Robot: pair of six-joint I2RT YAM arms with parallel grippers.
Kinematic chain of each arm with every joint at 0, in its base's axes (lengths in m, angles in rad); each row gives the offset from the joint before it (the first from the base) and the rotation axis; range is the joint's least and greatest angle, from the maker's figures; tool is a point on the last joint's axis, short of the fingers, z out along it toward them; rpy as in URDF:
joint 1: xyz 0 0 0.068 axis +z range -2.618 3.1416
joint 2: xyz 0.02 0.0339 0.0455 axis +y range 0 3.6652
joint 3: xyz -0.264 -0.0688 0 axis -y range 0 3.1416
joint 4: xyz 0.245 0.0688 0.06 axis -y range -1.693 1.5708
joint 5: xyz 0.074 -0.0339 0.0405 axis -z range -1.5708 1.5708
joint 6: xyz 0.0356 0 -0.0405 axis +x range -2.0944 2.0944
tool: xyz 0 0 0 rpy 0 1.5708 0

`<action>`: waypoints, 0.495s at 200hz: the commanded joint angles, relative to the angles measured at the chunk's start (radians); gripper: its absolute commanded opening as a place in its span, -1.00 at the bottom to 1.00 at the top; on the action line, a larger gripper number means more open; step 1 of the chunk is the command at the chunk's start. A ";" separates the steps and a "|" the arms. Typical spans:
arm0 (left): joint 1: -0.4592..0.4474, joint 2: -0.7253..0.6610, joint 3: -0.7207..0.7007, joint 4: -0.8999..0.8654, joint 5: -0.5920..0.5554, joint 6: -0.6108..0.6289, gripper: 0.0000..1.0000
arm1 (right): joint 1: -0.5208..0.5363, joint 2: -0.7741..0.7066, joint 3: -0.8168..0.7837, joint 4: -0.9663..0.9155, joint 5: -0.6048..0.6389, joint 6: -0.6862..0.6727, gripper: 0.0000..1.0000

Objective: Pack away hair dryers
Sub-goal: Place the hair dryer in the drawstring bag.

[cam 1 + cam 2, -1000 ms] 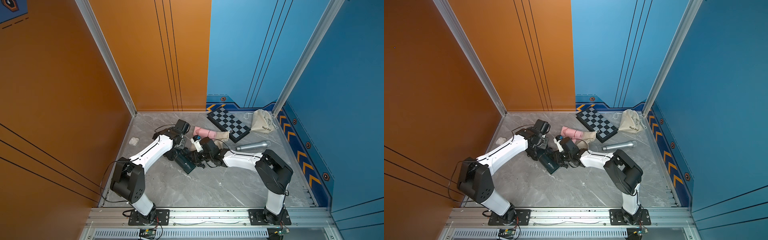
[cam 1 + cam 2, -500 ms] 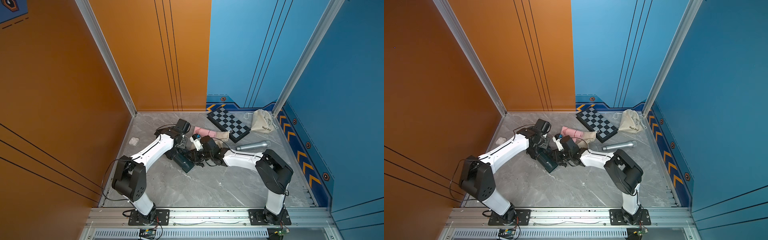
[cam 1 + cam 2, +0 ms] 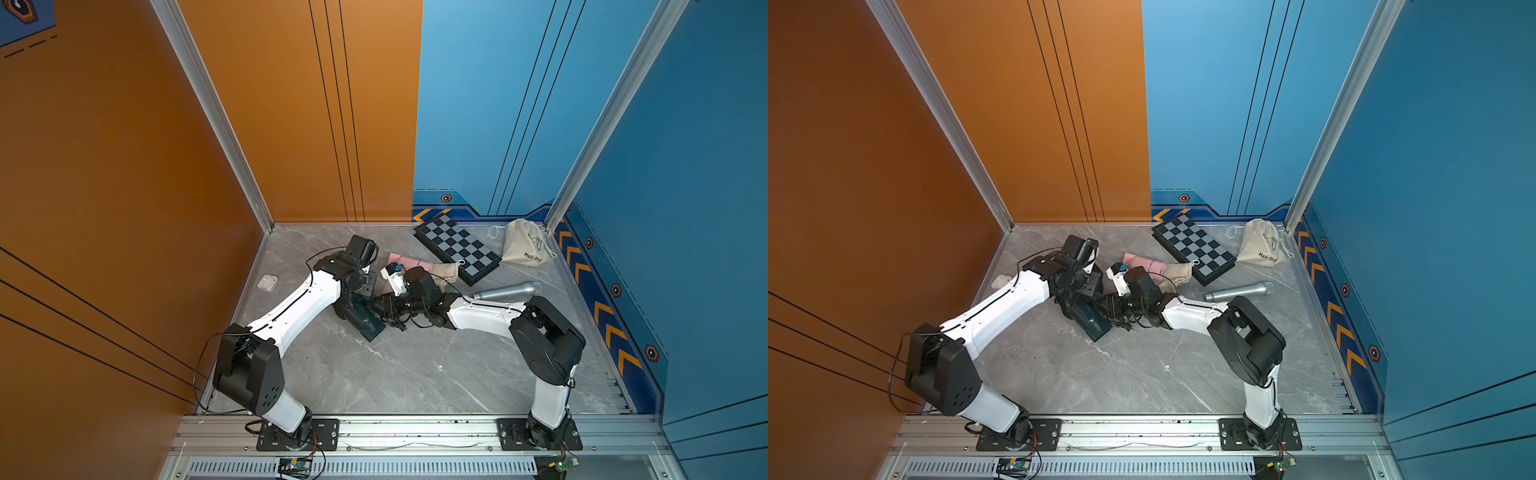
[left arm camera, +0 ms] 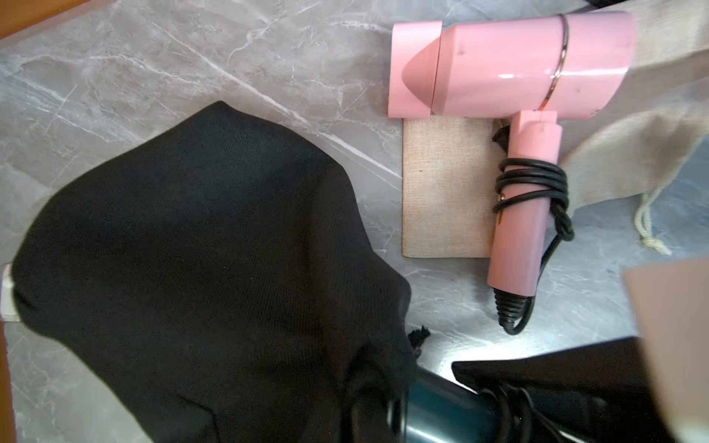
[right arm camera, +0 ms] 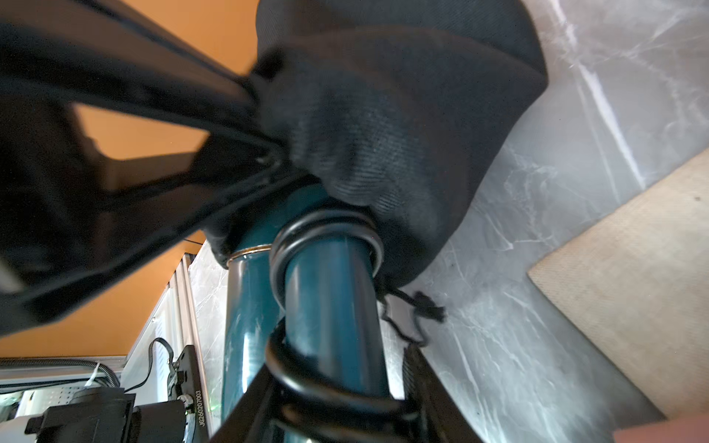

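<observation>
At the middle of the grey marbled desk (image 3: 415, 374) I see the glossy teal hair dryer (image 5: 326, 307), with its thin gold ring and coiled black cord, partly inside a black woven drawstring bag (image 4: 192, 249). My left jaws are clenched on the bag's mouth, and my right jaws grasp the dryer's handle. The smooth pink hair dryer (image 4: 518, 65) lies nearby on a beige cloth bag (image 4: 441, 191).

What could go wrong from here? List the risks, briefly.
1. The black bag bunches against the cord coil on the teal dryer, held by the right gripper; pushing on may snag there.
2. The left gripper pinches only one edge of the bag's mouth; the cloth could slip free.
</observation>
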 commanded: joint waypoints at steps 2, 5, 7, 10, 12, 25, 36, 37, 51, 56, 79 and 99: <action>-0.005 -0.036 -0.022 -0.005 0.049 -0.009 -1.00 | -0.026 0.011 0.017 0.103 -0.038 0.063 -0.64; -0.005 -0.040 -0.023 -0.005 0.051 -0.009 -1.00 | -0.030 0.010 0.013 0.112 -0.039 0.069 -0.64; -0.005 -0.042 -0.025 -0.005 0.054 -0.009 -1.00 | -0.033 0.010 0.012 0.116 -0.039 0.074 -0.64; -0.005 -0.045 -0.028 -0.006 0.057 -0.011 -1.00 | -0.036 0.010 0.011 0.123 -0.041 0.080 -0.64; -0.005 -0.048 -0.030 -0.006 0.059 -0.011 -1.00 | -0.039 0.011 0.010 0.126 -0.040 0.085 -0.64; -0.006 -0.061 -0.041 -0.005 0.064 -0.016 -1.00 | -0.056 0.011 0.006 0.149 -0.037 0.111 -0.64; -0.005 -0.073 -0.053 -0.006 0.061 -0.018 -1.00 | -0.070 0.006 -0.005 0.167 -0.022 0.131 -0.64; -0.005 -0.073 -0.054 -0.006 0.061 -0.018 -1.00 | -0.071 0.006 -0.006 0.168 -0.020 0.132 -0.64; -0.003 -0.083 -0.062 -0.018 0.049 -0.015 -1.00 | -0.082 -0.017 -0.024 0.161 0.024 0.137 -0.64; -0.001 -0.085 -0.065 -0.022 0.043 -0.013 -1.00 | -0.085 -0.028 -0.030 0.152 0.040 0.134 -0.64; 0.008 -0.089 -0.075 -0.027 0.031 -0.008 -1.00 | -0.088 -0.088 -0.083 0.135 0.128 0.111 -0.64; 0.016 -0.073 -0.069 -0.026 0.038 -0.013 -1.00 | -0.078 -0.125 -0.104 0.110 0.157 0.086 -0.64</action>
